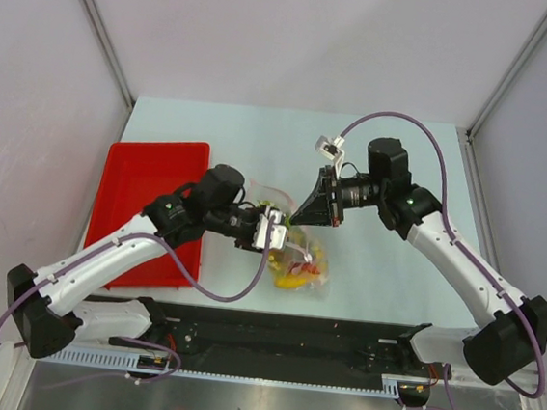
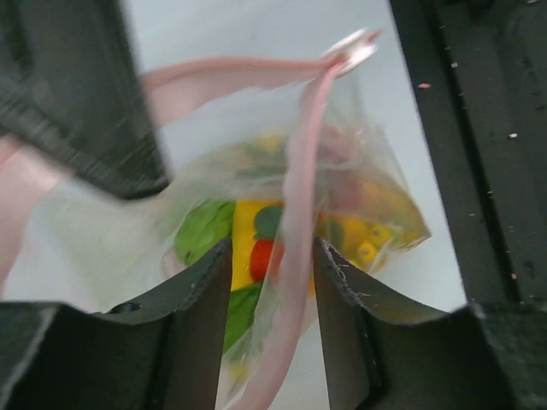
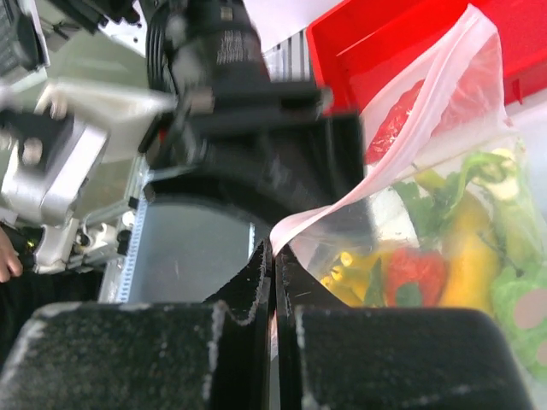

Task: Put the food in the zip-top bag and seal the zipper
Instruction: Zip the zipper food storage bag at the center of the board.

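Observation:
The zip-top bag (image 1: pixel 303 266) is held up off the table between my two grippers, with the food (image 1: pixel 296 277) inside it: yellow, green and red pieces. In the left wrist view my left gripper (image 2: pixel 272 248) is open, its jaws astride the pinkish zipper (image 2: pixel 299 171) without pinching it, and the food (image 2: pixel 246 231) shows below. My right gripper (image 3: pixel 273 248) is shut on the zipper partway along one side. The bag (image 3: pixel 479 120) hangs beyond it with the food (image 3: pixel 419 273) in it. From above, the left gripper (image 1: pixel 273 232) and right gripper (image 1: pixel 299 217) sit close together at the bag's mouth.
The red tray (image 1: pixel 145 183) lies on the left of the table, under my left arm, and shows behind the bag in the right wrist view (image 3: pixel 376 43). The black base rail (image 1: pixel 281 332) runs along the near edge.

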{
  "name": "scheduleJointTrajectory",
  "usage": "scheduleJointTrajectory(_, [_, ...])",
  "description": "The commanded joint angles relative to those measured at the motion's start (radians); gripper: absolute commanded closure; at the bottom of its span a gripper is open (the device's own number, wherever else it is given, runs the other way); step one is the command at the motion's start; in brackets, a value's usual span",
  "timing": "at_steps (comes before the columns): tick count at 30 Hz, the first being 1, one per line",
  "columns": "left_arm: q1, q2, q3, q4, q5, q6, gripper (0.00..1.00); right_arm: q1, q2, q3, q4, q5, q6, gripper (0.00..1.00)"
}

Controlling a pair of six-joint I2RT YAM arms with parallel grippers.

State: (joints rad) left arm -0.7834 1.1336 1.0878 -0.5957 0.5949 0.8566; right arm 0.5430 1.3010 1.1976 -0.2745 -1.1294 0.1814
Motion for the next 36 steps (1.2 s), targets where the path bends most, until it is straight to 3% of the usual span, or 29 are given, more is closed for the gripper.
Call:
scheduleJointTrajectory(1, [-0.082,0.000,-0.002,-0.012,0.083,0.010,0.60,0.023,-0.002,0.097,-0.066,0.003,-0.127,1.00])
scheduleJointTrajectory(3, [-0.108,-0.014,0.000,-0.023,0.106,-0.017,0.82,0.028,0.027,0.137,-0.091,0.005,-0.155,1.00])
scheduleJointTrajectory(4, [-0.114,-0.018,0.001,-0.010,0.111,-0.080,1.00,0.032,0.037,0.148,-0.094,0.003,-0.175,1.00])
scheduleJointTrajectory(6, [-0.114,-0.035,0.012,0.039,0.131,-0.157,1.00,0.041,0.055,0.186,-0.107,0.005,-0.203,1.00])
scheduleJointTrajectory(7, [-0.114,-0.043,0.012,0.071,0.131,-0.268,1.00,0.054,0.061,0.198,-0.121,0.017,-0.235,0.96])
scheduleJointTrajectory(8, [-0.114,-0.052,0.011,0.147,0.125,-0.325,1.00,0.060,0.066,0.212,-0.132,0.025,-0.249,0.85])
scheduleJointTrajectory(9, [-0.114,-0.067,0.000,0.183,0.112,-0.379,1.00,0.060,0.075,0.259,-0.159,0.051,-0.273,0.54])
scheduleJointTrajectory(12, [-0.114,-0.060,-0.035,0.304,0.076,-0.613,1.00,-0.020,0.058,0.367,-0.340,0.098,-0.362,0.17])
scheduleJointTrajectory(15, [-0.114,-0.046,-0.064,0.413,0.054,-0.724,1.00,-0.202,-0.056,0.285,-0.299,0.044,-0.284,0.04])
scheduleJointTrajectory(18, [-0.108,-0.034,-0.069,0.500,0.014,-0.803,1.00,-0.282,-0.170,0.196,-0.321,0.098,-0.374,0.03])
scheduleJointTrajectory(24, [-0.082,0.043,-0.002,0.533,0.022,-0.909,1.00,-0.291,-0.445,-0.053,-0.331,0.194,-0.430,0.04])
scheduleJointTrajectory(29, [-0.074,0.057,0.018,0.524,0.054,-0.895,1.00,-0.290,-0.578,-0.141,-0.316,0.233,-0.462,0.18])
scheduleJointTrajectory(36, [-0.076,0.080,0.058,0.473,0.128,-0.860,1.00,-0.290,-0.557,-0.151,-0.347,0.203,-0.577,0.41])
